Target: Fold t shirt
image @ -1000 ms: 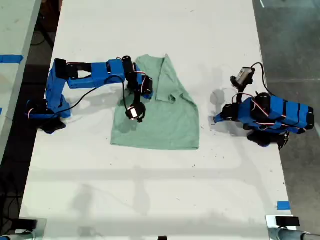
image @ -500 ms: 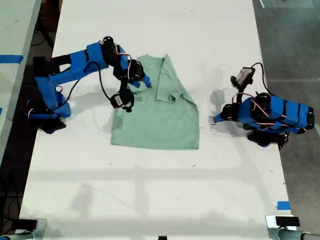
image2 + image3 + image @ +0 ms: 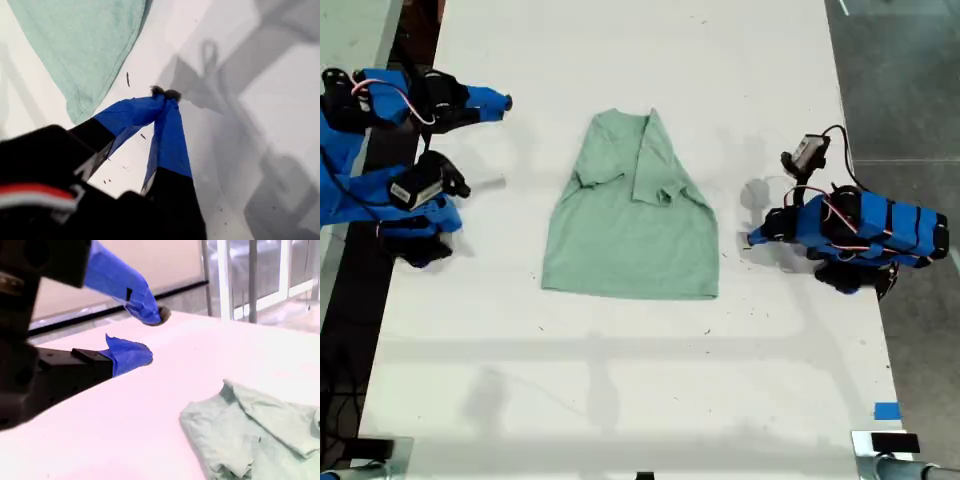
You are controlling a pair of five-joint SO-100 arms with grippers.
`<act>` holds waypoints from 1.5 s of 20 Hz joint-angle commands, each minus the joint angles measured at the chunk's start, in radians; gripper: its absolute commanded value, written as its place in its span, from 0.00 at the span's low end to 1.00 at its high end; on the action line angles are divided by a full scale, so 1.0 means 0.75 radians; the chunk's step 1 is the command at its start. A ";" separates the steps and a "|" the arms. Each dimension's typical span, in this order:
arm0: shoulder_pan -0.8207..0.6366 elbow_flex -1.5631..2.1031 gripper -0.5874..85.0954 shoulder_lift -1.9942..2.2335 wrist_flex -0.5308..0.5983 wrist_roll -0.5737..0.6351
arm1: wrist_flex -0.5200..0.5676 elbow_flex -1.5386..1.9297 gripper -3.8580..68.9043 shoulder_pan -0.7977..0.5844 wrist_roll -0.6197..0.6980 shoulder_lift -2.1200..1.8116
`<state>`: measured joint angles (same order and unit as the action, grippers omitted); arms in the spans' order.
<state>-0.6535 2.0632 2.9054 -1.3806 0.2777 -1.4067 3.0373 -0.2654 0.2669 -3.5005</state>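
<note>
On the white worktop (image 3: 620, 380) the t shirt (image 3: 632, 215) lies mid-frame with both sleeves folded in, so I judge a bottom-to-collar fold comes next, needing my clenched, empty first end effector (image 3: 162, 95) and parted, empty second end effector (image 3: 147, 335) at its hem.

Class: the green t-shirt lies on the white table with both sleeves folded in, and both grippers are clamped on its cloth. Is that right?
Not quite. Neither gripper holds the t-shirt: the exterior view shows both arms away from it. My first gripper is shut on nothing; my second gripper is open. The rest stands.
</note>
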 commanded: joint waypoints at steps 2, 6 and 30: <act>0.074 0.652 0.09 0.448 0.290 -0.051 | 0.041 0.053 0.01 0.010 0.016 -0.012; -0.031 1.192 0.07 0.871 0.319 0.053 | 0.043 0.055 0.01 0.012 0.016 -0.012; 0.000 1.362 0.01 0.933 0.319 -0.029 | 0.035 0.055 0.01 0.018 -0.012 -0.012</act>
